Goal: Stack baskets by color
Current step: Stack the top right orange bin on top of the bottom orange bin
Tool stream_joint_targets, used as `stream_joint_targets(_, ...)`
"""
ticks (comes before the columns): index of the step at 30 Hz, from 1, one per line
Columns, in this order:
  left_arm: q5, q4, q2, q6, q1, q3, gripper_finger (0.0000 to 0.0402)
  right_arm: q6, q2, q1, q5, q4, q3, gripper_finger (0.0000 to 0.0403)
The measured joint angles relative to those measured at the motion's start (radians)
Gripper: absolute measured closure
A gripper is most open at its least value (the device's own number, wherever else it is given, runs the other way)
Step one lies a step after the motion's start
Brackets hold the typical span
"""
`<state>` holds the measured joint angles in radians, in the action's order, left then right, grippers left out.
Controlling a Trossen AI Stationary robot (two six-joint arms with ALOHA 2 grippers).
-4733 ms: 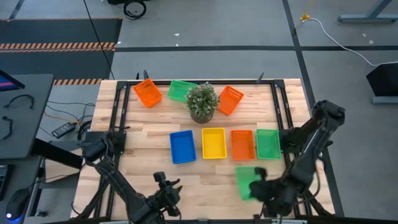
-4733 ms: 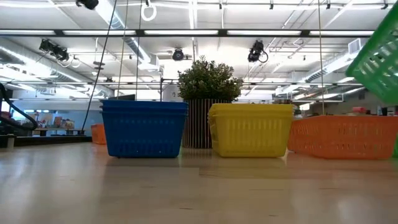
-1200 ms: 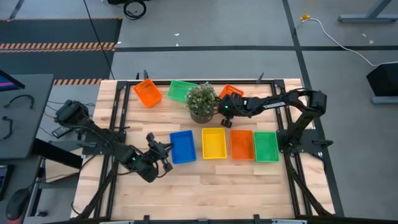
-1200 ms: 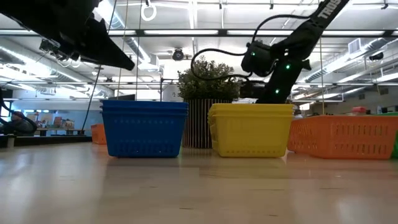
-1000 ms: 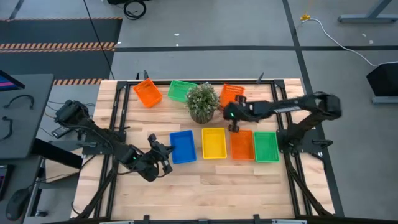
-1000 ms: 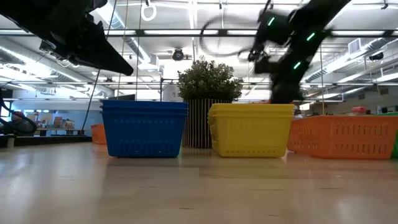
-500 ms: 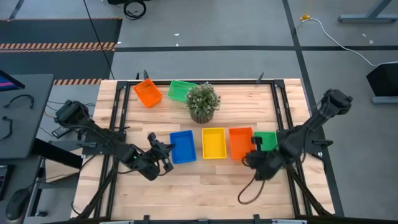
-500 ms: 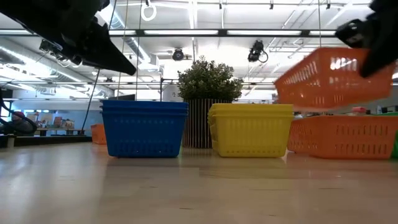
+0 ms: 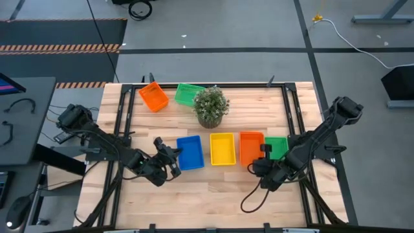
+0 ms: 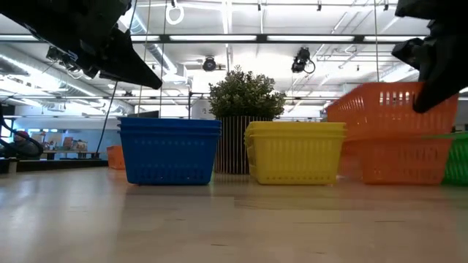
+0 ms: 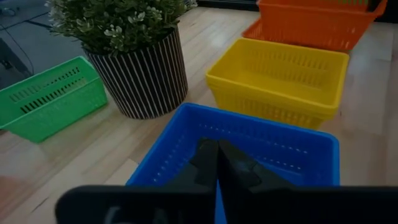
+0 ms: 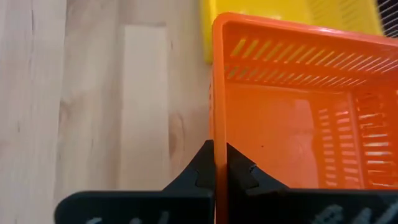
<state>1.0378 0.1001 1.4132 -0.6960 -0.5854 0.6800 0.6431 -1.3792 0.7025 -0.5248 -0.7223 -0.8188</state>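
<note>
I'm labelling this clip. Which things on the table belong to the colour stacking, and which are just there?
Belonging to the job:
- blue basket
- yellow basket
- orange basket held by the right pincer over the orange stack
- green basket beside it
- far orange basket
- far green basket

Just there:
- potted plant

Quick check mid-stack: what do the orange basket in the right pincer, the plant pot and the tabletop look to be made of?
Orange basket: likely thin moulded plastic, glossy, with slotted walls; the right pincer is shut on its rim. Plant pot: unclear, perhaps ceramic or plastic, with matte black-and-white vertical stripes. Tabletop: looks like light wood, with jointed planks and visible grain.
</note>
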Motion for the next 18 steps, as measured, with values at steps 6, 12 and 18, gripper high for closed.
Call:
stream_joint_targets(6, -0.014, 0.000, 0.000, 0.000, 0.000, 0.000, 0.0394, -0.012, 0.042, -0.008, -0.050, -0.021, 0.000, 0.0395)
stream_joint_targets(12, -0.014, 0.000, 0.000, 0.000, 0.000, 0.000, 0.0380, -0.016, 0.015, -0.040, -0.059, -0.053, 0.001, 0.0388)
stream_joint_targets(18, -0.024, 0.000, 0.000, 0.000, -0.001, 0.000, 0.0384, -0.015, -0.012, -0.044, -0.051, -0.078, 0.002, 0.0348)
